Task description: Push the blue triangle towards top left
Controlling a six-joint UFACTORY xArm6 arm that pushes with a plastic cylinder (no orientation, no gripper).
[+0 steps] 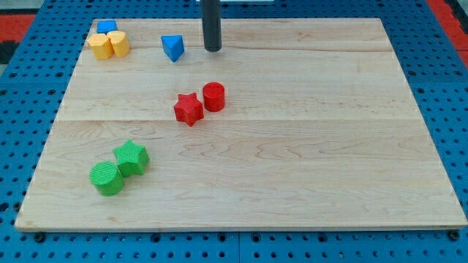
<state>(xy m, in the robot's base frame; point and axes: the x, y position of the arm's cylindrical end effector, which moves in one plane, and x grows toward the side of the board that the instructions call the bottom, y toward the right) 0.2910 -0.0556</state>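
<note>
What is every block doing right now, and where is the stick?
Blue triangle block: near the view's top left, standing alone, untouched.
Dark rod, my tip: just to the view's right of the blue triangle, small gap.
Blue cube block: top-left corner, behind the yellow blocks.
Two yellow blocks: side by side, touching.
Red star block: touching the red cylinder block.
Green star block: touching the green cylinder block.

Bright, even light, sharp focus

We see soft, short shadows beneath the pale wooden board [292,146] at six o'clock; no glare.
</note>
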